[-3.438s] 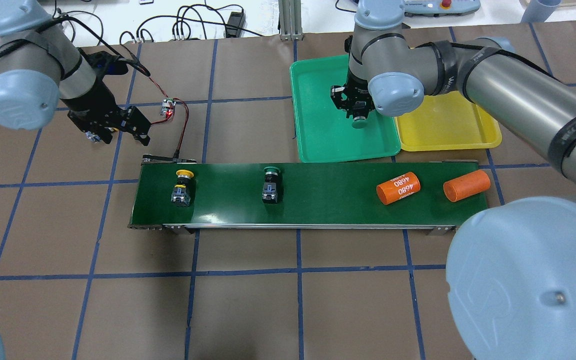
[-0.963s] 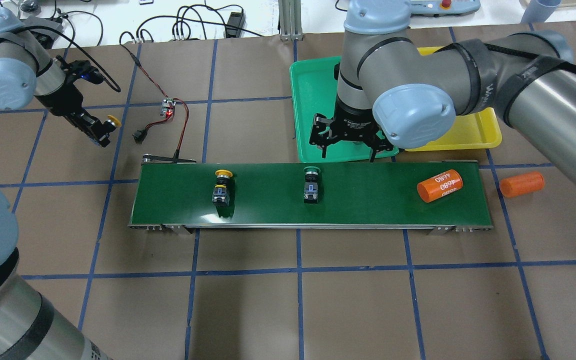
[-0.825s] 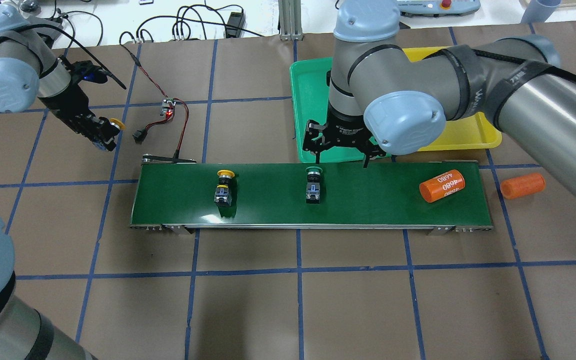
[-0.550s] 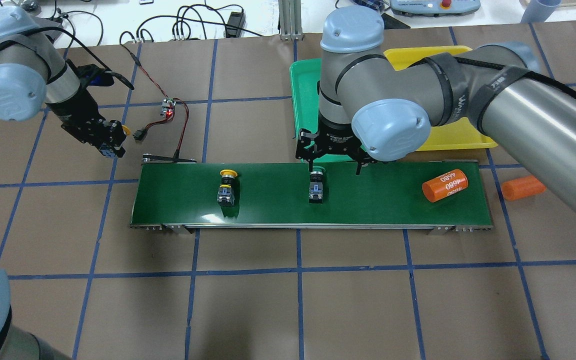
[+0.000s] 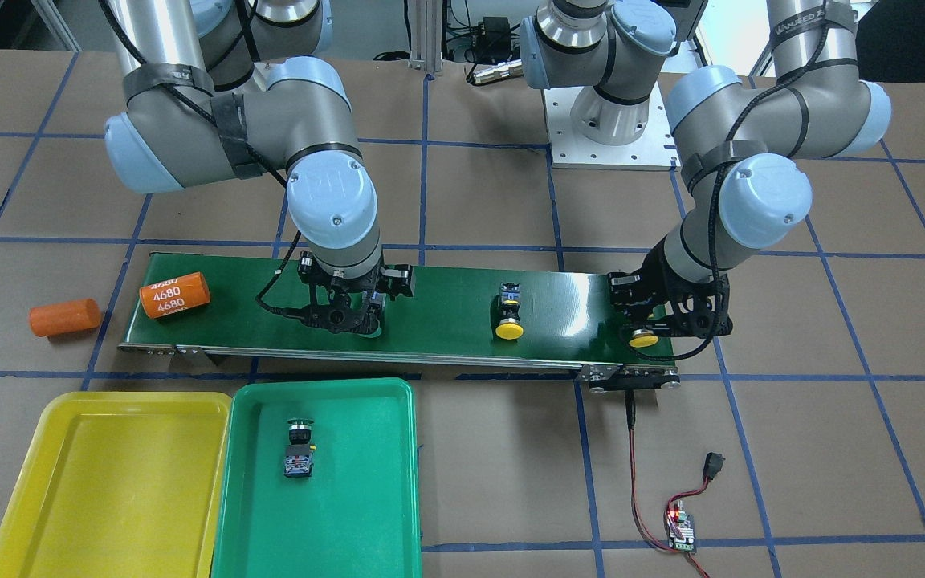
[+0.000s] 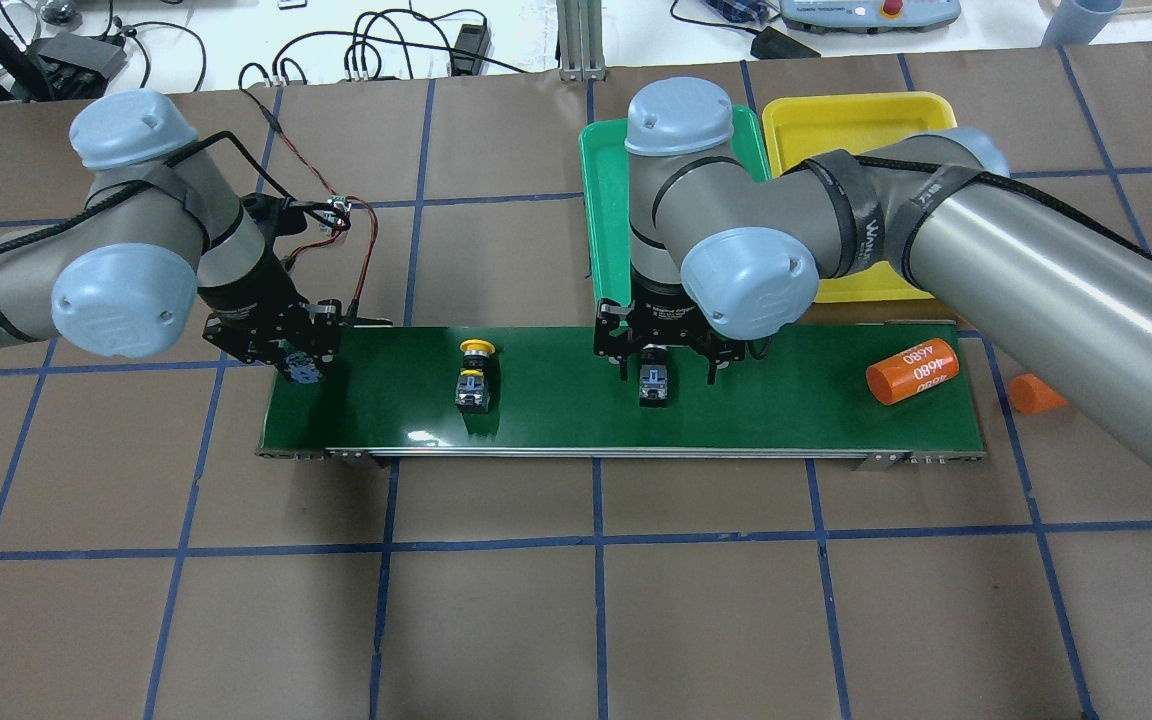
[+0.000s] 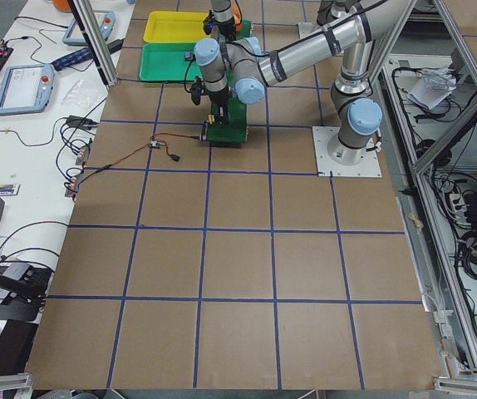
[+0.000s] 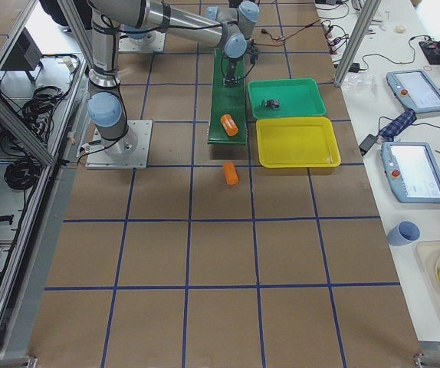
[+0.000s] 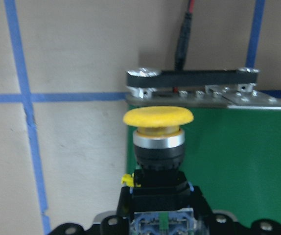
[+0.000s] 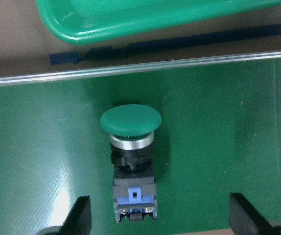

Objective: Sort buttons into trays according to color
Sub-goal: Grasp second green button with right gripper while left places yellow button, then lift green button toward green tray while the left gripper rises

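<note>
The right two-finger gripper (image 10: 161,218) hangs low over the long dark-green conveyor belt (image 6: 536,405), jaws wide apart and gripping nothing; one black fingertip (image 10: 81,218) stands on each side of a green-capped push-button with a black-grey switch body (image 10: 131,161). This button lies on its side on the belt, cap toward the shallow green plastic tray (image 5: 366,482). I think the jaws straddle the square body because the round cap would slip.

The left two-finger gripper (image 6: 302,362) is closed on a yellow-capped push-button (image 9: 158,147), taken by the body so the cap sticks out in front. It holds it over the belt end farthest from the trays, well apart from the shallow yellow plastic tray (image 5: 109,482), where I see no button. Perhaps it means to lay it on the belt; I cannot be sure.

A second yellow-capped button (image 5: 508,317) lies on the belt between the two grippers, and a second green-capped button (image 5: 299,449) lies in the green tray. One orange cylinder (image 5: 175,294) is on the belt, a second orange cylinder (image 5: 65,317) beside it on the brown table (image 5: 495,482).
</note>
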